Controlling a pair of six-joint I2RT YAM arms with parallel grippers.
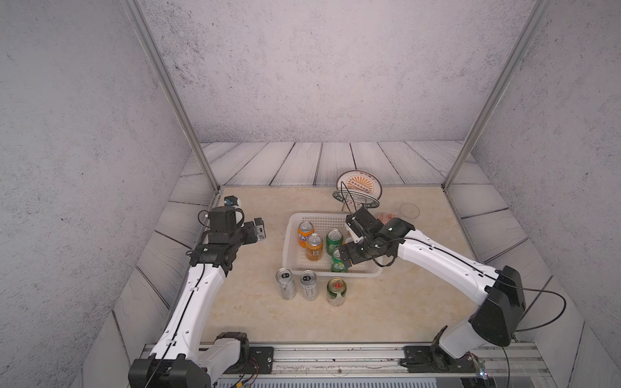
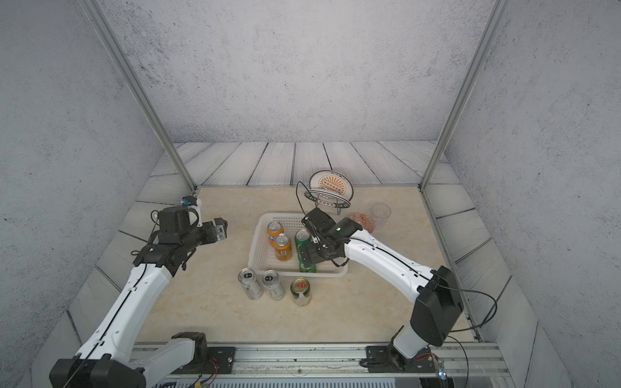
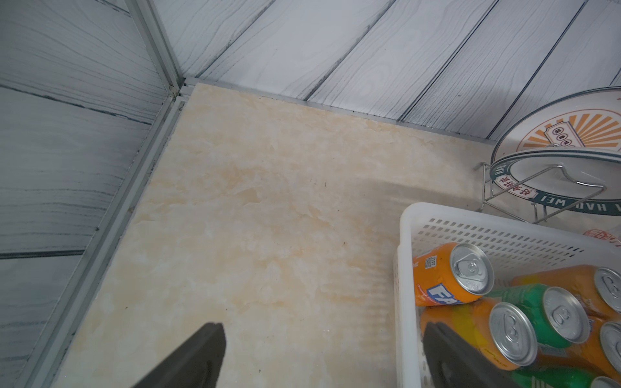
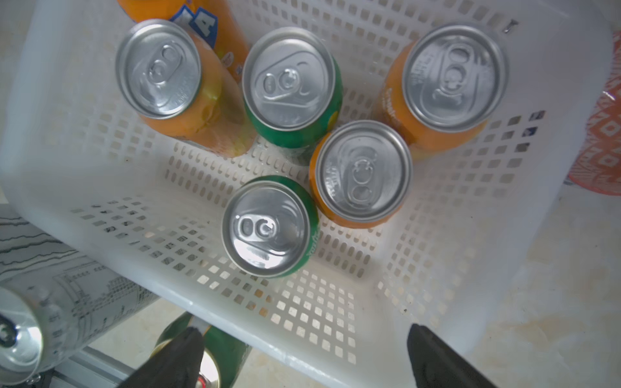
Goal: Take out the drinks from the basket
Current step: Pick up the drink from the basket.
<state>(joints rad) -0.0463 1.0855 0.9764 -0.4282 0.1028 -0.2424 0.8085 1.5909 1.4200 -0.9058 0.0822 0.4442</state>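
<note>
Left arm's jaws: two dark tips spread wide, nothing between them. One tip over bare beige counter (image 3: 268,218), other in front of white basket (image 3: 408,228) corner. Cans upright inside basket: orange can with blue lettering (image 3: 443,278) nearest corner, second orange can (image 3: 470,332) beside it, green can (image 3: 527,305), further orange can (image 3: 564,282) behind. Plates (image 3: 571,134) on edge in wire rack (image 3: 504,188) beyond basket. Grey plank-print wall (image 3: 336,43) behind.

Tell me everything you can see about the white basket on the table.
The basket is white plastic, rectangular with rounded corners, a smooth rim, and walls and floor pierced by a grid of small holes. It sits upright on the beige table, just before the racked plates. Inside stand four orange cans and two green cans. The open right gripper hangs over its near rim.
</note>
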